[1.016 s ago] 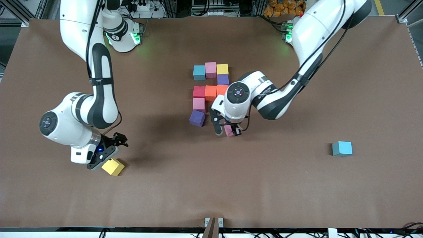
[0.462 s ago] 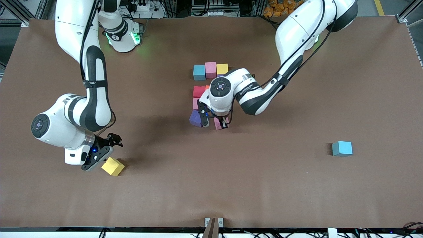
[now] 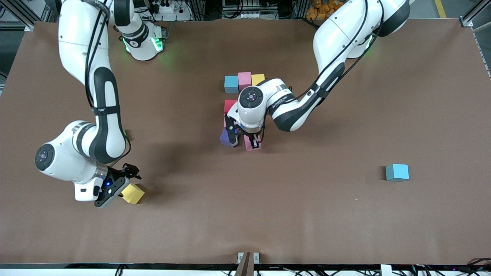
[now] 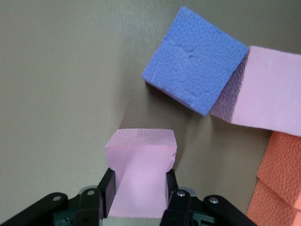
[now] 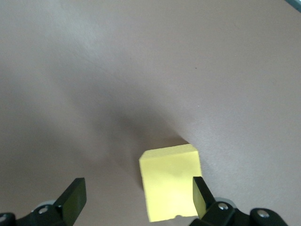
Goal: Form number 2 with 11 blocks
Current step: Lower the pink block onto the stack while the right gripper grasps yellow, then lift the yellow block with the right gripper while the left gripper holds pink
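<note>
Now setting pink block (image 4: 140,176), gripped in left pincer (image 3: 251,142), beside purple block (image 3: 227,138); next, release. Right pincer (image 5: 136,197) spread around yellow block (image 5: 170,181).

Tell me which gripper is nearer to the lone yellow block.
Right. The right gripper is open around the lone yellow block, toward the right arm's end of the table. The left gripper is at the block cluster mid-table, shut on a pink block.
</note>
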Controlling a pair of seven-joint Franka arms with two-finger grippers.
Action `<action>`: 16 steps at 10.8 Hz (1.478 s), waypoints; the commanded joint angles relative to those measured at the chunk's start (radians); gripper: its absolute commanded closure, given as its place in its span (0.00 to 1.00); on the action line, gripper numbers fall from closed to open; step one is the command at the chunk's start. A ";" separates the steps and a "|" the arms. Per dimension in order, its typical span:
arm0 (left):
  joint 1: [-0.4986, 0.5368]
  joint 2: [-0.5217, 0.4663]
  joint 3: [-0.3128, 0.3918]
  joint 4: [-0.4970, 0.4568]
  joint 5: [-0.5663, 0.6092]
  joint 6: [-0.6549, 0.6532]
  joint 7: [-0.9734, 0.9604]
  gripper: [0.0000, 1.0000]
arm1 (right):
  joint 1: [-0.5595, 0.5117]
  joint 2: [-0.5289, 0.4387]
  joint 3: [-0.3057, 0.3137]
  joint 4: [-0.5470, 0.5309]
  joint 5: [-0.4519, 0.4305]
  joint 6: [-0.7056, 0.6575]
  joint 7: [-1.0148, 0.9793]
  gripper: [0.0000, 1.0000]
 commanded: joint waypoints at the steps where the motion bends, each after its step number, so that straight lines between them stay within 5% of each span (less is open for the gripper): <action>1: -0.047 0.017 0.040 0.025 0.012 0.037 -0.021 0.63 | -0.083 0.074 0.054 0.119 -0.015 -0.005 -0.138 0.00; 10: -0.088 0.023 0.051 0.012 0.079 0.063 -0.021 0.62 | -0.146 0.144 0.123 0.138 -0.004 0.056 -0.131 0.01; 12: -0.088 0.025 0.052 0.012 0.081 0.063 -0.021 0.62 | -0.139 0.144 0.122 0.141 -0.006 0.056 -0.116 0.50; 13: -0.088 0.031 0.052 0.014 0.081 0.063 -0.021 0.62 | -0.137 0.143 0.122 0.149 -0.009 0.055 -0.106 0.66; 16: -0.103 0.040 0.052 0.014 0.085 0.063 -0.022 0.62 | -0.129 0.132 0.123 0.149 -0.012 0.043 -0.033 0.82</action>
